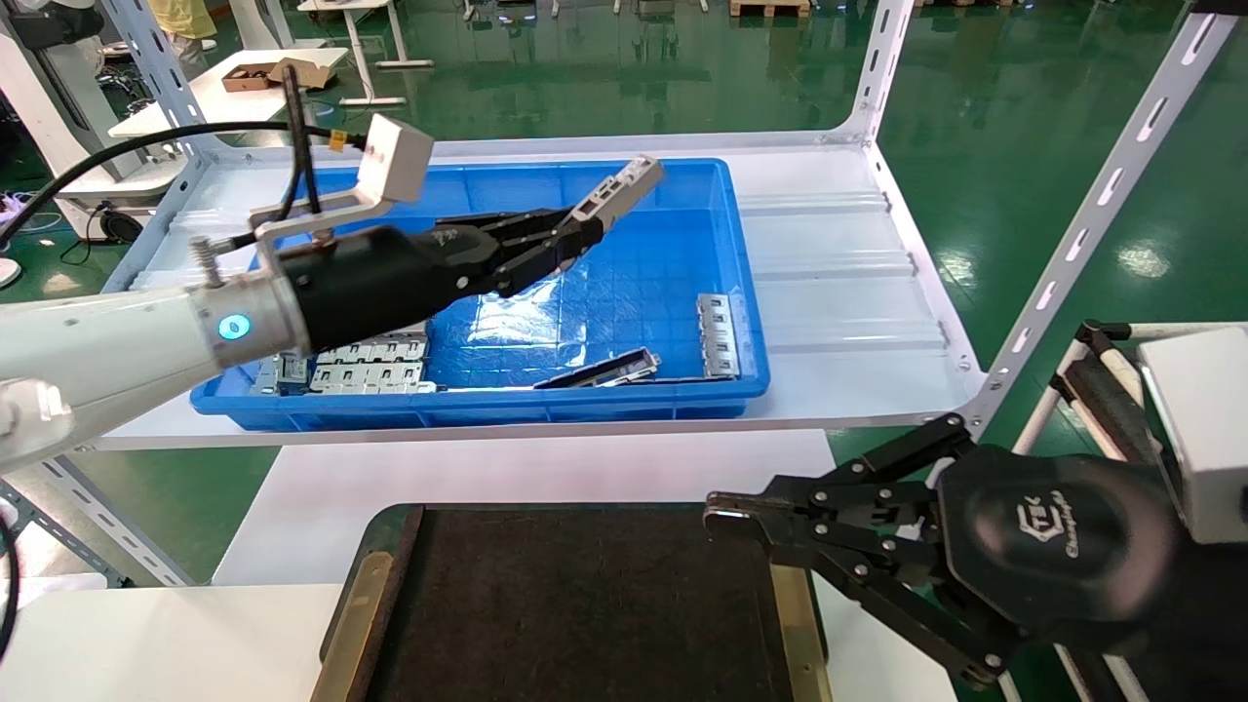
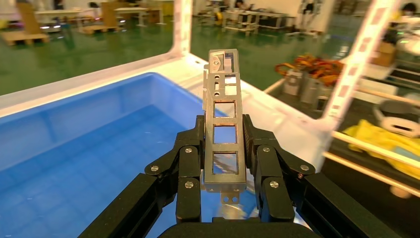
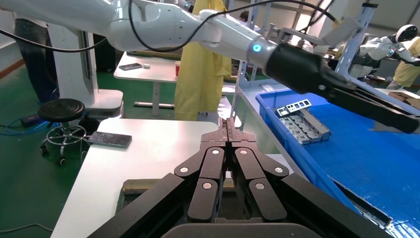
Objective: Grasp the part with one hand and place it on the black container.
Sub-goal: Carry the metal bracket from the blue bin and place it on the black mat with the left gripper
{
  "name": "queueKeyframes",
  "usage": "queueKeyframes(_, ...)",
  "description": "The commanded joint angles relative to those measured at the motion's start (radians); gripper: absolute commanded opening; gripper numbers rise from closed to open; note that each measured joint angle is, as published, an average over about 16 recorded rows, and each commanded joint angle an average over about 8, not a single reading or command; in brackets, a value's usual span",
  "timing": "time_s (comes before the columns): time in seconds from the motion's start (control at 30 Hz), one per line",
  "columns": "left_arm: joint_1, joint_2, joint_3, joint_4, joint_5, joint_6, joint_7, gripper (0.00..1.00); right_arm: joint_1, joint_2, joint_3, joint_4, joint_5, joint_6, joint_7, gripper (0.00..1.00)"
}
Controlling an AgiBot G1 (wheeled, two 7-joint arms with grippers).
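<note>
Starting on your left, the left gripper point(image 1: 575, 234) reaches out over the blue bin point(image 1: 487, 405), clenched on the part point(image 1: 619, 193). You see the part held above the bin's floor, clear of everything lying in it, with its long axis running on from the fingers and rising toward the bin's far right corner. In the left wrist view the part point(image 2: 224, 124) stands straight out between the two fingers point(image 2: 188, 171), its face of square openings turned to the camera, and its near end is gripped while the far end sticks out free. In the head view the left arm covers part of the silver plates point(image 1: 375, 363) stacked in the bin's near left corner, so you cannot count them. Further right on the bin floor lie a dark grey strip point(image 1: 600, 370) and another silver bar point(image 1: 719, 336) by the right wall. Nearer you, the black container point(image 1: 585, 604) is cut off by the lower edge of the head view. On your right, the right gripper point(image 1: 717, 514) hangs at the container's right edge, fingers pressed together on nothing, as the right wrist view point(image 3: 229, 131) confirms.
</note>
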Motion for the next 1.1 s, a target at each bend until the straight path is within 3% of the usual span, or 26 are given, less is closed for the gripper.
queueKeyframes(0.03, 0.019, -0.030, -0.002, -0.053, -0.009, 0.031, -0.018, 0.00, 0.000, 0.000, 0.000, 0.000, 0.000, 0.000, 0.000, 0.00)
queueKeyframes(0.3, 0.190, -0.185, -0.016, -0.396, -0.061, 0.052, -0.159, 0.00, 0.000, 0.000, 0.000, 0.000, 0.000, 0.000, 0.000, 0.00)
queueKeyframes(0.6, 0.418, -0.336, -0.015, -0.747, -0.088, -0.048, -0.324, 0.00, 0.000, 0.000, 0.000, 0.000, 0.000, 0.000, 0.000, 0.00)
queueKeyframes(1.1, 0.693, -0.388, 0.031, -0.805, -0.067, -0.202, -0.388, 0.00, 0.000, 0.000, -0.001, 0.000, 0.000, 0.000, 0.000, 0.00)
